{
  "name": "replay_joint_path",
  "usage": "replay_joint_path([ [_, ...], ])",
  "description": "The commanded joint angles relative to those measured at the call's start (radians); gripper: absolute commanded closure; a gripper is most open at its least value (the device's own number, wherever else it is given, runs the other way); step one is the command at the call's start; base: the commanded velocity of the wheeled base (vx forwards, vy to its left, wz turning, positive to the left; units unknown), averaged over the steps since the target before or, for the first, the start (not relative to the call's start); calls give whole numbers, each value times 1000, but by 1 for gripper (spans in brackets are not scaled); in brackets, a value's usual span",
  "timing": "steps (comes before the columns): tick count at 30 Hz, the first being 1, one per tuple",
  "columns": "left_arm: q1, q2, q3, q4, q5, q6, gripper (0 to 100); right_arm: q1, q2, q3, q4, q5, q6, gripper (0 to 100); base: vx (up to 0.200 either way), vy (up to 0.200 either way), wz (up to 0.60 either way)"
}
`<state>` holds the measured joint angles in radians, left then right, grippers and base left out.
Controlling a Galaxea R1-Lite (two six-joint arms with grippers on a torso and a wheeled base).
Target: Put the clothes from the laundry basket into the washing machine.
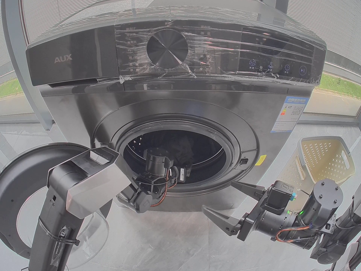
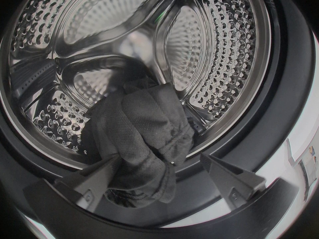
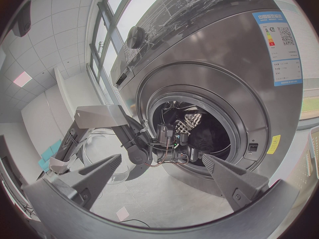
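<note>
One washer [image 1: 176, 95], with one round door [image 1: 22, 185], one dial [image 1: 167, 48] and one drum [image 2: 216, 50]. One blue sticker [image 1: 289, 113] and one yellow sticker [image 1: 260, 160] make two on its front. One basket [image 1: 325, 159] stands on the floor. One dark garment [image 2: 139, 130]. One left gripper [image 2: 159, 158] and one right gripper [image 1: 220, 197] make two, each with two fingers [image 3: 232, 180].

Bright daylight from windows [image 3: 146, 0], glare on steel drum [image 2: 186, 47], dark vignetted fisheye corners
</note>
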<state>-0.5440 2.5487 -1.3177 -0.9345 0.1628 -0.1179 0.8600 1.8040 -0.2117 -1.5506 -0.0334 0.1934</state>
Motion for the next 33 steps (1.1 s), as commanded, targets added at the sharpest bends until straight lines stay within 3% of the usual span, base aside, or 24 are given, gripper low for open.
replay_joint_path([
  [1, 9, 70, -84, 2, 8, -2, 100, 1, 0, 0, 0, 0, 0, 0, 0, 0, 0],
  [15, 58, 199, -454, 2, 69, -9, 100, -1, 6, 0, 0, 1, 0, 0, 0, 0, 0],
  [27, 73, 202, -460, 0, 70, -11, 100, 1, 6, 0, 0, 3, 0, 0, 0, 0, 0],
  [28, 72, 202, -457, 0, 70, -11, 0, 1, 6, 0, 0, 3, 0, 0, 0, 0, 0],
  [33, 62, 197, -446, 0, 70, -17, 0, 1, 3, 0, 0, 3, 0, 0, 0, 0, 0],
])
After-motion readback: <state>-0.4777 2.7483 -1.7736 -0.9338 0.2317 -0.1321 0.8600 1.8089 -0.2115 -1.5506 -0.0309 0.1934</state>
